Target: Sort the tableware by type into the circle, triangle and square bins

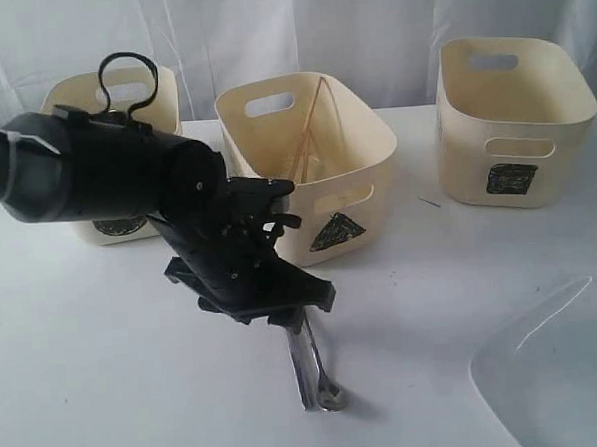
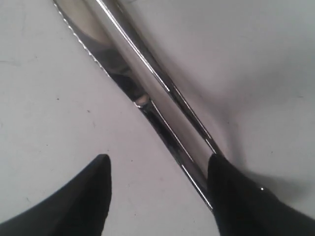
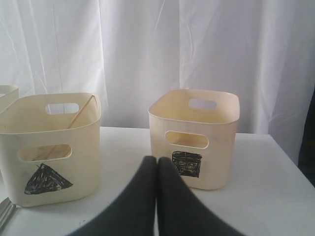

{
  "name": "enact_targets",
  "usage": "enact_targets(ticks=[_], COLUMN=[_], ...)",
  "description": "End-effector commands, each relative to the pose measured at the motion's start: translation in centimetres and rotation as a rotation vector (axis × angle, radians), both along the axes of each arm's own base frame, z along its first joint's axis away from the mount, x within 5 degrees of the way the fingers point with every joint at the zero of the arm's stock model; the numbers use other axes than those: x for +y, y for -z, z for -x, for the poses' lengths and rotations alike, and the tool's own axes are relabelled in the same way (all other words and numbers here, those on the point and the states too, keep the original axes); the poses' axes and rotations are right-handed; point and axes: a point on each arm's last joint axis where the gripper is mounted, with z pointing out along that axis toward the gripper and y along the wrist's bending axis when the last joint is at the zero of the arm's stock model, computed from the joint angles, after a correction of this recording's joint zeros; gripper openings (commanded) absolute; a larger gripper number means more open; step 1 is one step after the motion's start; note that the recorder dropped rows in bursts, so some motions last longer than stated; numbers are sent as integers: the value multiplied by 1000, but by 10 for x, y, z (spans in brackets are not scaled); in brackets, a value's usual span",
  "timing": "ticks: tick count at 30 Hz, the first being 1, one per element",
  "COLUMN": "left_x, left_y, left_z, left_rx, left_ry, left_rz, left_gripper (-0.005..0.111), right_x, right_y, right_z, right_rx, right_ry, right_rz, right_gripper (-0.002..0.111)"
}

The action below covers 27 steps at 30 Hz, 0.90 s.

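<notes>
Steel cutlery (image 1: 311, 368), a serrated knife (image 2: 93, 44) beside a second steel handle (image 2: 162, 93), lies flat on the white table. My left gripper (image 2: 157, 164) is open low over it, and one fingertip (image 2: 219, 172) is above the handles. In the exterior view the left gripper (image 1: 292, 319) covers the cutlery's upper end. Wooden chopsticks (image 1: 308, 123) lean inside the triangle bin (image 1: 311, 173). The circle bin (image 1: 121, 93) is half hidden behind my arm. The square bin (image 1: 509, 122) stands at the right. My right gripper (image 3: 156, 161) is shut and empty, facing the square bin (image 3: 197, 132) and the triangle bin (image 3: 49, 142).
The corner of a large white square plate (image 1: 557, 370) shows at the front right. A thin sliver (image 1: 430, 202) lies between the triangle and square bins. White curtains hang behind the table.
</notes>
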Motion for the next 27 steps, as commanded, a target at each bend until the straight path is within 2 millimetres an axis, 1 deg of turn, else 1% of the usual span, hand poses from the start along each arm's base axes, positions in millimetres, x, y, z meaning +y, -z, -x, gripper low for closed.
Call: enact_targets(ticks=[1, 6, 12, 22, 27], left_x=[-2, -2, -3, -5, -4], left_y=[10, 15, 17, 16, 18], left_z=[1, 0, 0, -3, -4], left_rx=[39, 54, 57, 25, 10], left_ry=[-52, -75, -86, -89, -71], left_rz=[2, -5, -3, 24, 3], left_gripper=[62, 62, 51, 51, 51], right_x=[0, 0, 0, 0, 0], right_y=[2, 2, 2, 2, 2], right_z=[0, 0, 0, 0, 0], right_rx=[-4, -4, -4, -4, -4], right_ry=[-4, -4, -4, -4, -4], right_rz=[7, 7, 7, 7, 7], right_gripper=[0, 0, 0, 0, 0])
